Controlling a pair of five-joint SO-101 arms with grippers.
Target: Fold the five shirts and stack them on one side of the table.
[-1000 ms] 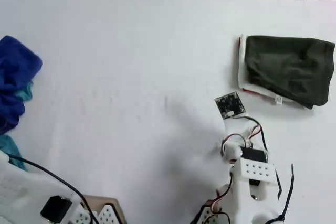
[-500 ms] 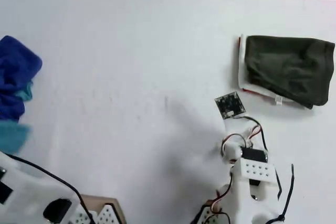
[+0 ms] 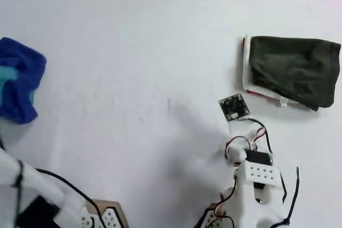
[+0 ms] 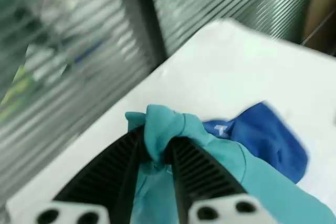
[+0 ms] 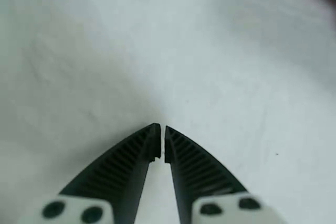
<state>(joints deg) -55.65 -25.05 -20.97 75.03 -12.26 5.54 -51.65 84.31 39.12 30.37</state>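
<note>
Left end effector (image 4: 156, 146) has its jaws pinched tight on a bunched-up fold of the teal shirt (image 4: 220, 156), just beside the blue shirt (image 4: 273, 140). From up high, that blue shirt sits crumpled at the edge of the bench (image 3: 139, 52) with a bit of teal showing against it. Way across the bench from the blue shirt, a folded dark green shirt (image 3: 294, 70) lies on top of a white one (image 3: 247, 78). Right end effector (image 5: 161, 142) is also well apart from the blue shirt, jaws nearly touching with nothing between them, over bare bench.
</note>
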